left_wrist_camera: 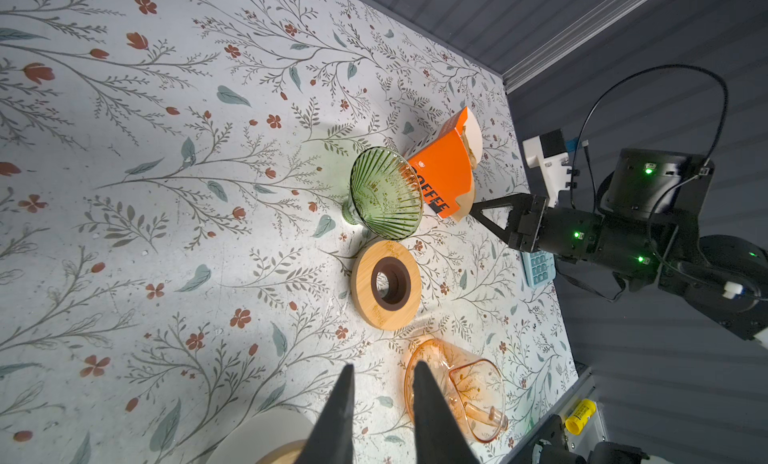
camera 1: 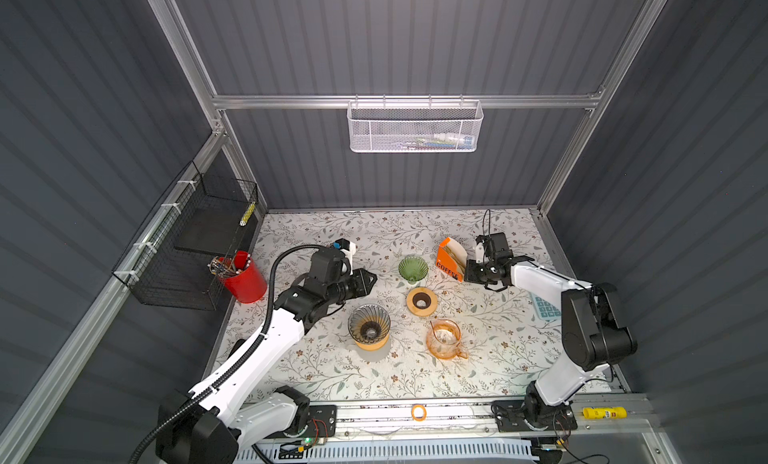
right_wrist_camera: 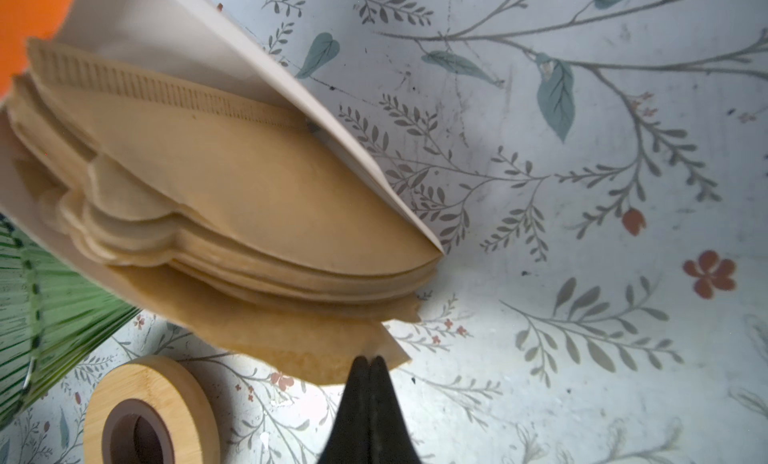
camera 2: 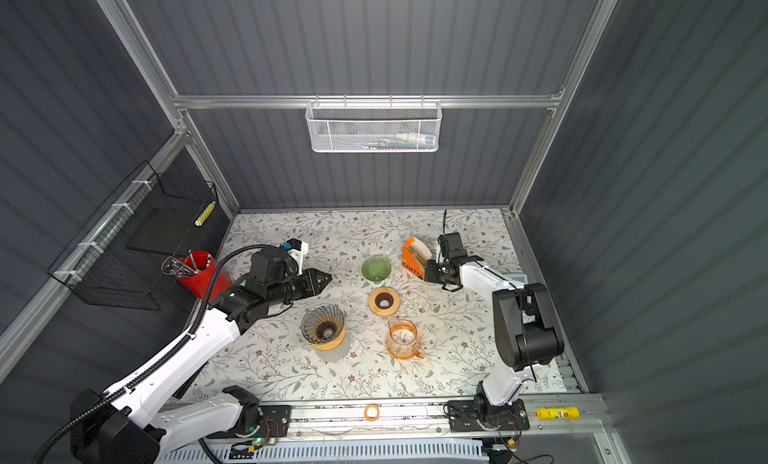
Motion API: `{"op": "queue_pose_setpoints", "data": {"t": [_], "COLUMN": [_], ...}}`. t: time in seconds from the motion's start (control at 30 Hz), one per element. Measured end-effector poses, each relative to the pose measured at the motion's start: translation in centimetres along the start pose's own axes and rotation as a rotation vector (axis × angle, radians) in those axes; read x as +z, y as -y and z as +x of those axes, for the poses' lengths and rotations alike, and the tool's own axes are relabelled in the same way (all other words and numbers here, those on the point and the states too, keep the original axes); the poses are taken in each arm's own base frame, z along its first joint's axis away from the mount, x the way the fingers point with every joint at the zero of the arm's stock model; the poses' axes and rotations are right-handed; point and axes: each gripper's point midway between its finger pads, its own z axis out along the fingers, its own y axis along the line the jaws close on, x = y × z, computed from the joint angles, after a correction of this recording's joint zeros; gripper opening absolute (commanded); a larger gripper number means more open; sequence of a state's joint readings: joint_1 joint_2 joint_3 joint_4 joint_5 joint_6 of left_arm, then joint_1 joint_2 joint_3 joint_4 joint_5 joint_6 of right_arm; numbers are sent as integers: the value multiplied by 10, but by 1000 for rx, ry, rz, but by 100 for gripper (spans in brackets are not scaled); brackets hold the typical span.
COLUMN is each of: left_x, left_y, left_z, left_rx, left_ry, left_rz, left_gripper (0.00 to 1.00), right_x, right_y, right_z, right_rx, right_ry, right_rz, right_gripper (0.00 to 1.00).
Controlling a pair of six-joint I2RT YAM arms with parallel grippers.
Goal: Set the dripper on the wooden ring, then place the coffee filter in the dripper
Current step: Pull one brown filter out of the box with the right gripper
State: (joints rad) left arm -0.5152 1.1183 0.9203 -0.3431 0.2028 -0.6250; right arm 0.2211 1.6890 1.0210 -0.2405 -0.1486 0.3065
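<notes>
right gripper (right_wrist_camera: 370,364) is sitting nearest the lens, its jaws pressing together with no gap on the edge of the lowest filter (right_wrist_camera: 291,350), a tan sheet poking out under the stack (right_wrist_camera: 249,200). so the filter is lying half inside the box (camera 1: 448,259), pinched but not yet drawn free. the box is standing near the back right corner of the table (camera 1: 332,379), mouth turned toward the right edge. that is letting the arm come in low and sideways and take one sheet rather than a bundle.

green dripper (camera 1: 412,268) is standing just beside the box on its middle side, mouth up. grey dripper (camera 1: 369,323) is sitting on a wood base nearer the front, by the left arm. which one is meant i cannot tell. ring (camera 1: 421,301) is lying between the box and the grey one, so a carry that way is likely calling for height.

left gripper (left_wrist_camera: 384,368) is hovering over the middle left, jaws a little apart and holding nothing, perhaps waiting to steady a dripper. open room is lying along the back and front edges. the right edge is looking tighter, with a keypad (camera 1: 544,308) beside the right arm.
</notes>
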Motion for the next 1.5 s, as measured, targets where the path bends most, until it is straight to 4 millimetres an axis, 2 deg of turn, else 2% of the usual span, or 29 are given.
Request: {"op": "queue_pose_setpoints", "data": {"t": [0.63, 1.27, 1.5], "left_x": [1, 1, 1], "left_y": [-3, -6, -6], "left_z": [3, 8, 9], "left_rx": [-2, -4, -4], "left_ry": [-7, -27, -27], "left_rz": [-5, -19, -18], "left_gripper": [26, 26, 26], "right_x": [-18, -62, -78], "right_y": [5, -6, -10], "right_z": [22, 31, 41], "right_rx": [20, 38, 38], "right_ry": [-11, 32, 31], "right_rz": [10, -27, -45], "right_gripper": [0, 0, 0]}}
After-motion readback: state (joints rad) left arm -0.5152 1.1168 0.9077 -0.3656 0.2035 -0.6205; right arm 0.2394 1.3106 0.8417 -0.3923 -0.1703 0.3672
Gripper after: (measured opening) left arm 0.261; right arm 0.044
